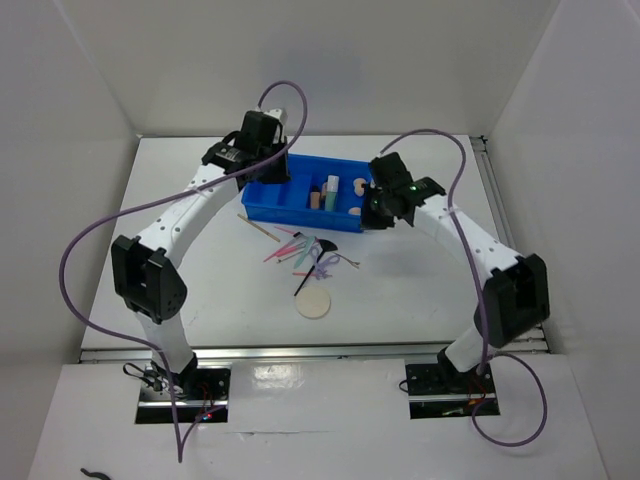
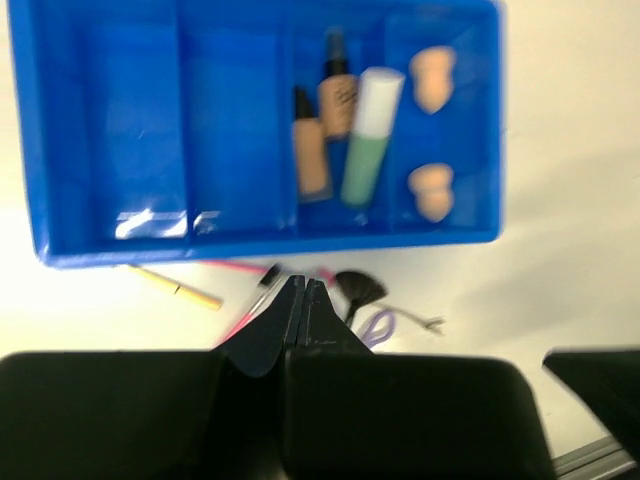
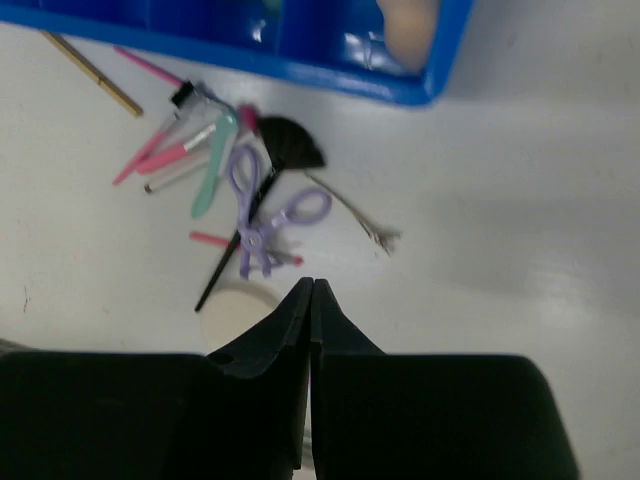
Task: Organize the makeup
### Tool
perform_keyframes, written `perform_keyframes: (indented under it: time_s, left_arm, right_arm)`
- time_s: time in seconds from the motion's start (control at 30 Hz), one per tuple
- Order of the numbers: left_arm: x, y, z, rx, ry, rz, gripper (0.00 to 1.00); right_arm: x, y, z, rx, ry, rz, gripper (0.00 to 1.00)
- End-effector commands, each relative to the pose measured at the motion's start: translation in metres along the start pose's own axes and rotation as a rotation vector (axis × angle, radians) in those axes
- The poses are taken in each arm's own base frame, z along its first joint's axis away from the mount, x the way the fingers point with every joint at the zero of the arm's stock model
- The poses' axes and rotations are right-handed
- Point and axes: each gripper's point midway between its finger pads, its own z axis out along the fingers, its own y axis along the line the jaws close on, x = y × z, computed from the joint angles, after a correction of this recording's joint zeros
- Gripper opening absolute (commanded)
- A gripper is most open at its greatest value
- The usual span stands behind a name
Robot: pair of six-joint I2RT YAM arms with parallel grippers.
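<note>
White surface (image 1: 400, 290), tangled pink and green sticks (image 3: 170, 157) beside blue plastic tray (image 3: 300, 64); left fingers (image 2: 280, 325), right fingers (image 3: 290, 330) together, empty; risk: snagging several.

the tray (image 2: 260, 245) is bright blue all over. in it, two bottles (image 2: 311, 160) are beige with dark caps, the tube (image 2: 365, 160) is mint green with a white cap, and two sponges (image 2: 433, 78) are peach. on the white table (image 1: 400, 290), the round puff (image 1: 314, 304) is cream, the fan brush (image 3: 285, 140) black, the lash curler (image 3: 255, 215) lilac, the thin sticks (image 3: 150, 66) pink with one mint green, the pencil (image 3: 92, 75) tan. the arms (image 1: 190, 215) are white with black joints, and their cables (image 1: 284, 83) are purple.
</note>
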Motion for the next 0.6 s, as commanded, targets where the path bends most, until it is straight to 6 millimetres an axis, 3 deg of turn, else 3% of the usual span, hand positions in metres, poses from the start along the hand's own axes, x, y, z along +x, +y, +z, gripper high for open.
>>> perform_keyframes:
  time_s: [0.0,0.07,0.1,0.13,0.17,0.2,0.37,0.47,0.57]
  left_arm:
    - [0.003,0.020,-0.023,-0.067,-0.010,-0.007,0.00]
    - [0.014,0.027,-0.028,-0.091,0.002,-0.019,0.00]
    - [0.009,0.031,-0.039,-0.095,-0.029,-0.039,0.00]
    - [0.011,0.031,-0.043,-0.093,-0.035,-0.051,0.00]
    - [0.020,0.039,-0.042,-0.107,-0.021,-0.056,0.00]
    - [0.017,0.038,-0.049,-0.097,-0.044,-0.067,0.00]
    - [0.033,0.055,-0.048,-0.123,-0.009,-0.084,0.00]
    - [0.036,0.064,-0.048,-0.140,-0.004,-0.095,0.00]
    - [0.038,0.070,-0.047,-0.151,0.002,-0.093,0.00]
  right_arm:
    - [-0.046,0.023,0.023,-0.030,-0.094,-0.045,0.06]
    - [-0.066,0.038,0.042,-0.053,-0.104,-0.065,0.05]
    - [-0.077,0.041,0.049,-0.063,-0.114,-0.072,0.05]
    - [-0.096,0.052,0.047,-0.083,-0.150,-0.073,0.05]
    - [-0.097,0.049,0.069,-0.073,-0.120,-0.077,0.05]
    - [-0.102,0.052,0.076,-0.074,-0.122,-0.077,0.05]
    - [-0.130,0.058,0.122,-0.082,-0.117,-0.073,0.05]
    - [-0.135,0.056,0.145,-0.080,-0.103,-0.066,0.05]
    - [-0.146,0.054,0.155,-0.080,-0.119,-0.059,0.05]
